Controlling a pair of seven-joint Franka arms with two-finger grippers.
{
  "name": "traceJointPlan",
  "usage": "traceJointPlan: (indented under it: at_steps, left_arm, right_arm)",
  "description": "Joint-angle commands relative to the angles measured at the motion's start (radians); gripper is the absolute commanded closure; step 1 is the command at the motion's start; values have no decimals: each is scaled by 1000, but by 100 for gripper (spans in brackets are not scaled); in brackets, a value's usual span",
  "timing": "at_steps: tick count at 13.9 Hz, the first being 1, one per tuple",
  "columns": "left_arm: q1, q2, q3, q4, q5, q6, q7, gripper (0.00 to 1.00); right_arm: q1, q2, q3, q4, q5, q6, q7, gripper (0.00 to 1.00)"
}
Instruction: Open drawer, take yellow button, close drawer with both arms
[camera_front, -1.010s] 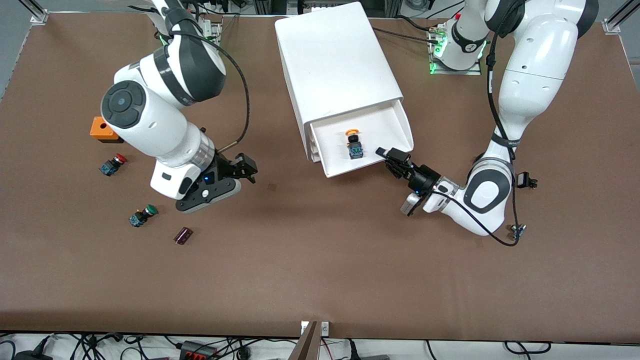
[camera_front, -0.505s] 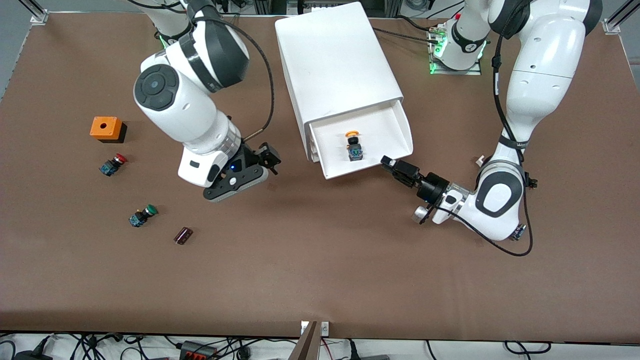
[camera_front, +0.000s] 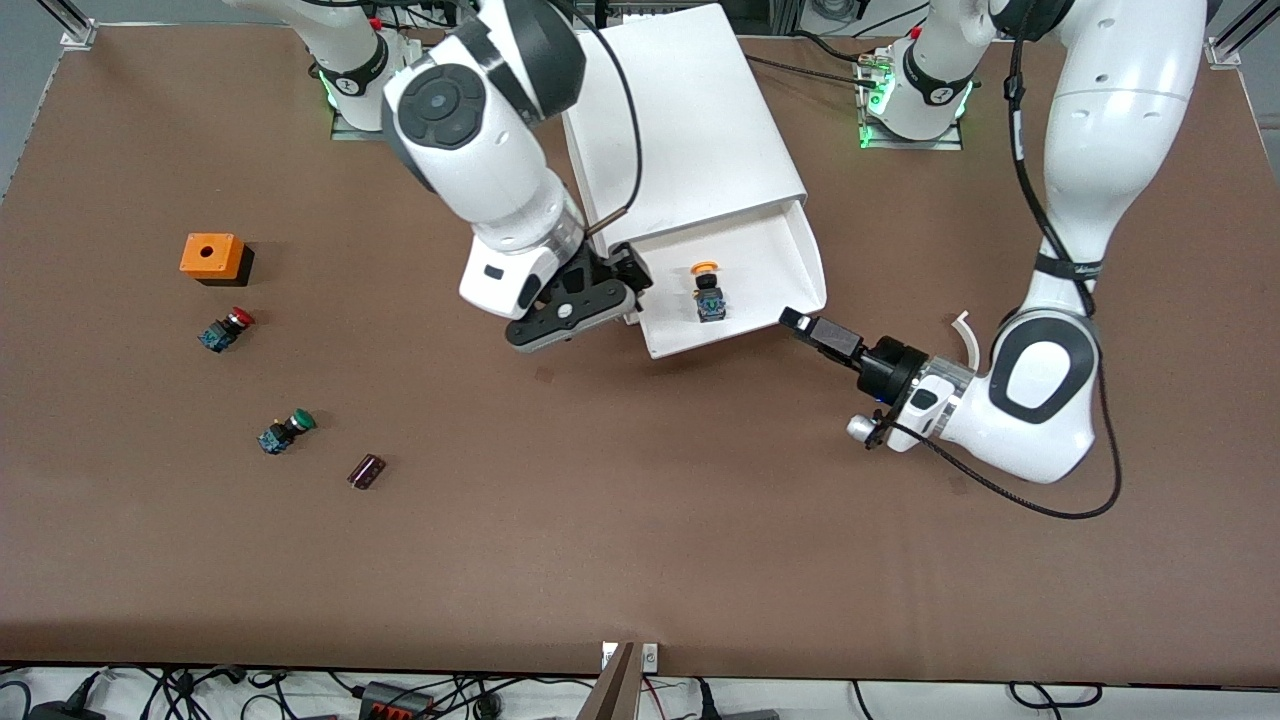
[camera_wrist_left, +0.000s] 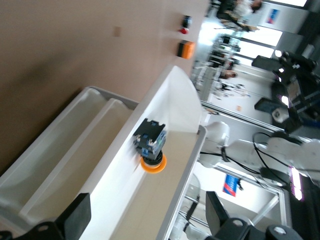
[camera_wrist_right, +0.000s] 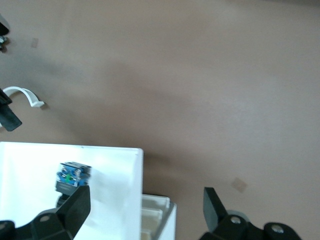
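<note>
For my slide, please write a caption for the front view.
Right gripper arrives at the open drawer that holds the yellow-capped button; left gripper backs away from its corner.

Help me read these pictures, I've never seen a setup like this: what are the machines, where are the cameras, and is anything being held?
Two white robot arms work at a brown table. One picture looks down from a high camera facing them; the other two come from cameras on the arms' wrists.

In the middle stands a white cabinet with its drawer pulled open. Inside lies the button with a yellow-orange cap.

The right gripper hangs open over the drawer's edge. The left gripper is just outside the drawer's corner, open too. Neither holds anything.

Toward the right arm's end lie an orange box, a red-capped button, a green-capped button and a small dark part.
</note>
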Motion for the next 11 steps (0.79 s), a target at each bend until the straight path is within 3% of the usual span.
traceJointPlan:
  at_steps: [1, 4, 6, 8, 11]
  left_arm:
    - [5, -25, 7, 62, 125, 6, -111, 0]
    - [0, -54, 9, 115, 300, 18, -254, 0]
    - [0, -90, 7, 150, 483, 17, -364, 0]
    - [-22, -108, -11, 159, 675, 18, -455, 0]
    - [-50, -112, -11, 207, 844, 17, -515, 0]
  right_arm:
    - [49, 53, -13, 70, -22, 6, 54, 0]
    - [119, 113, -15, 148, -105, 11, 167, 0]
    - [159, 173, -15, 211, -159, 11, 254, 0]
    - [185, 208, -16, 230, -192, 12, 296, 0]
    - [213, 233, -16, 233, -200, 12, 305, 0]
